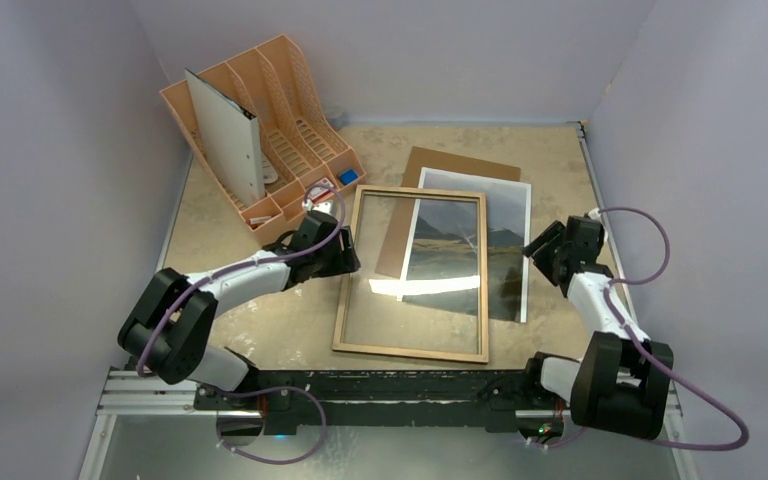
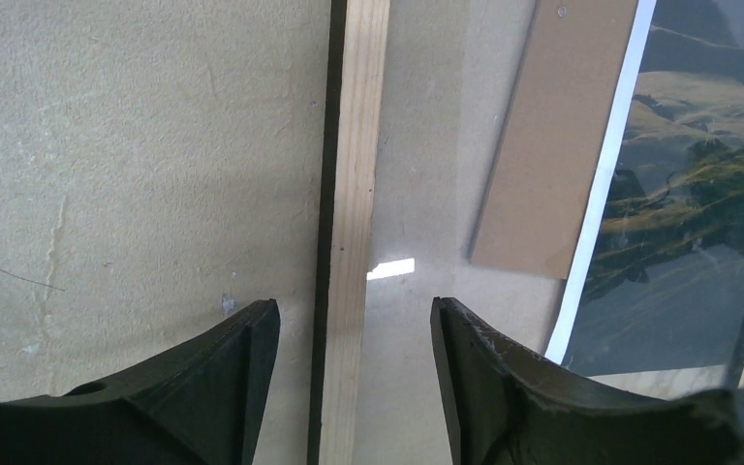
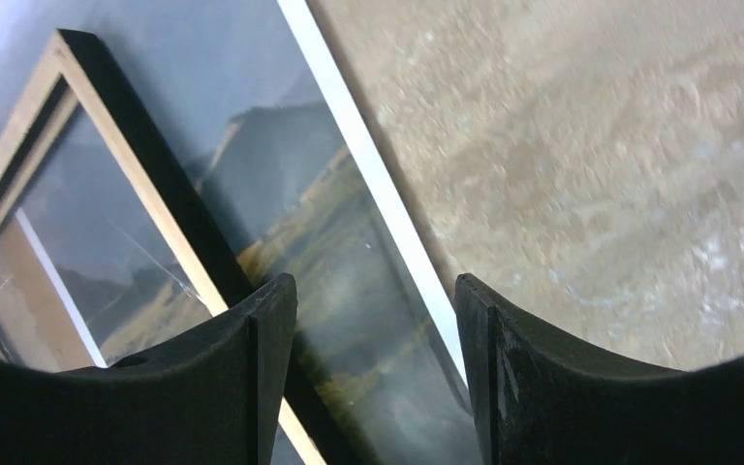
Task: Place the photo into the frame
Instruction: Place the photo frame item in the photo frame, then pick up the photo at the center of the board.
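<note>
Left gripper [image 2: 354,315] is what I check first: its jaws stand apart and straddle the left rail of the frame [image 1: 412,352], with a gap on either side of the wood, so it grips nothing. On my other side the right gripper [image 3: 376,291] is likewise spread and empty, hanging just above the right border of the photo [image 1: 507,262]. Beneath both I see the sandy table [image 1: 260,325], and at its far left corner a peach file organizer [image 1: 295,95] with a white panel [image 1: 225,135] standing upright in one slot. My frame lies flat near the middle, light wood face up, skewed a little against what lies under it. It rests on the photo, which lies picture side up; most of the print shows through the glass, and a strip along its right side sticks out past the frame's right rail. Under the photo sits a brown backing board [image 1: 460,163], its far edge and left part showing. Smallest is a blue item [image 1: 348,177] in the organizer's front tray.
</note>
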Available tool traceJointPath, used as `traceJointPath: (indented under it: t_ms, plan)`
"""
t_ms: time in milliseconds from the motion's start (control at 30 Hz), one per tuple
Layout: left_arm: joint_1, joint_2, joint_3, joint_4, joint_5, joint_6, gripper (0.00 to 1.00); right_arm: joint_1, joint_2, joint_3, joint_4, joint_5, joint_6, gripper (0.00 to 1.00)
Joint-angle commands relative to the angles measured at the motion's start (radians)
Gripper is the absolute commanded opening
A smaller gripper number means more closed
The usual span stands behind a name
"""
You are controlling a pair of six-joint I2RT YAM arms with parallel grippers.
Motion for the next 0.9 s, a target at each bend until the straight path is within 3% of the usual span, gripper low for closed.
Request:
traceJointPath:
  t_ms: [0, 233, 533, 867]
  plan:
    - [0.008, -0.033, 0.027, -0.012, 0.001, 0.029, 0.62, -0.008, -0.047, -0.035, -0.107, 0.024, 0.067, 0.63]
    - [0.008, -0.053, 0.037, -0.044, -0.019, 0.021, 0.63, -0.008, -0.076, -0.119, -0.211, -0.006, 0.166, 0.64]
    - [0.008, -0.078, 0.094, -0.066, -0.068, 0.030, 0.63, -0.008, -0.122, -0.116, -0.299, 0.098, 0.262, 0.62]
    - [0.006, -0.073, 0.132, 0.047, 0.078, 0.027, 0.63, -0.008, -0.216, -0.133, -0.393, 0.068, 0.299, 0.61]
